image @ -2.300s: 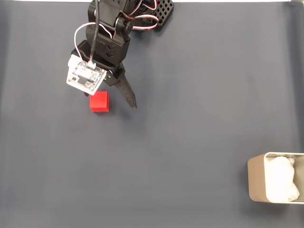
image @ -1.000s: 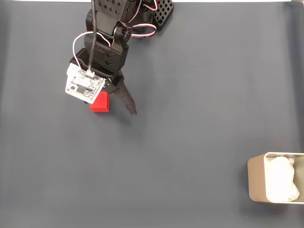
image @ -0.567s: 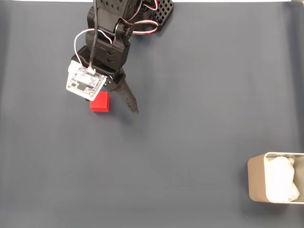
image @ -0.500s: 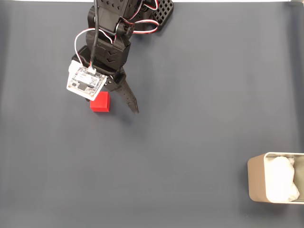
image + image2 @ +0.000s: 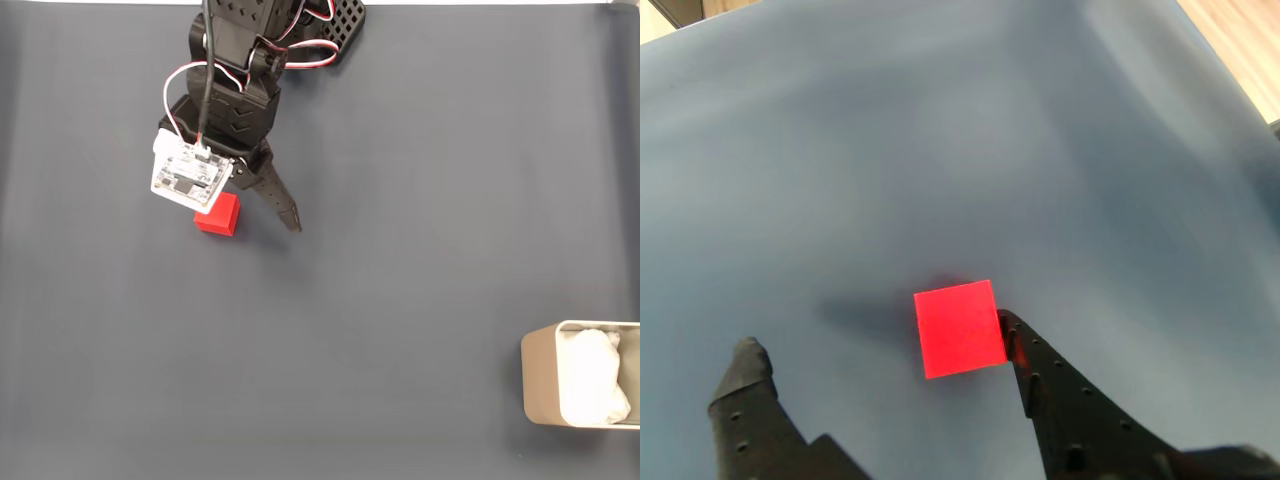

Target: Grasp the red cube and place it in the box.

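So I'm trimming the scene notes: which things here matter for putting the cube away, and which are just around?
Part of the job:
- the red cube, touching one of the fingers in the wrist view
- the box at the lower right of the fixed view
- the gripper, open

Just around:
- the dark mat
- the white wadding inside the box

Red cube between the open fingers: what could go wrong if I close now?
1. The red cube sits off-centre, against the right finger in the wrist view, far from the left one; closing the gripper may push or twist it.
2. The box lies far across the mat; a skewed grip might drop it.
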